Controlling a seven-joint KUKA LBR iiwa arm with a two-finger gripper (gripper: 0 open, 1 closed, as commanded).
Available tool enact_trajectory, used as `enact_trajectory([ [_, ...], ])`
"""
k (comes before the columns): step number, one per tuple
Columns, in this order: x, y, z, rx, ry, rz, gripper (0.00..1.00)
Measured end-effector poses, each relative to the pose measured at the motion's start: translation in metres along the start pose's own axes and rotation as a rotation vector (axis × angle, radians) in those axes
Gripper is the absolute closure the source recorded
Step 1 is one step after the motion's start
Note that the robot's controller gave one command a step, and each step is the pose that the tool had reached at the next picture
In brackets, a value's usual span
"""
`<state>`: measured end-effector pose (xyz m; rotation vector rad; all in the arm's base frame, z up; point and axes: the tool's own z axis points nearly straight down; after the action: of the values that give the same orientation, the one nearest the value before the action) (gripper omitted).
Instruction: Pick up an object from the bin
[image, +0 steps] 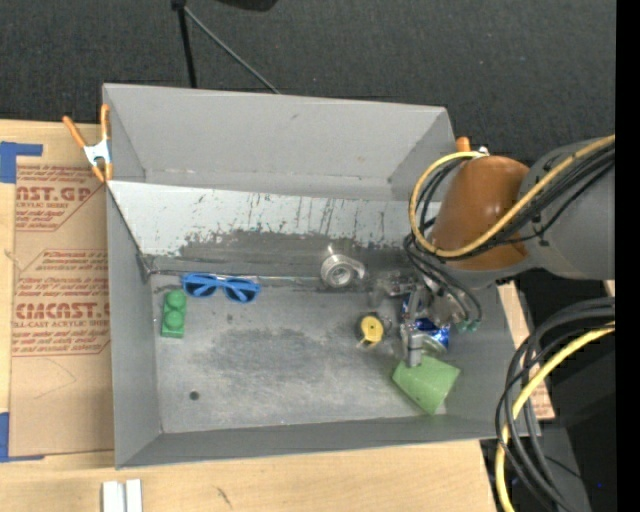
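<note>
The hand (414, 348) hangs low at the right side of the bin (270, 375), just above a pale green cup (428, 386) lying on its side, with a small blue and white thing (434, 334) beside it and a yellow piece (371, 329) nearby; how far it is open cannot be told

The grey bin (270, 140) holds six loose things, one of each kind. One pair of blue sunglasses (222, 288) lies at the left of the bin floor, with one green toy brick (174, 313) just below it. One silver metal ring (341, 270) sits near mid-frame. Toward the right are one small yellow piece (371, 328), one partly hidden blue-and-white item (432, 331), and one pale green cup-like piece (427, 386) at lower right.
</note>
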<state>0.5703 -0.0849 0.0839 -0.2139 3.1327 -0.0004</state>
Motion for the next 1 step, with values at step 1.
enact_trajectory([
  [1,0.0095,0.0076,0.0137,-0.001,-0.003,0.031,0.0],
])
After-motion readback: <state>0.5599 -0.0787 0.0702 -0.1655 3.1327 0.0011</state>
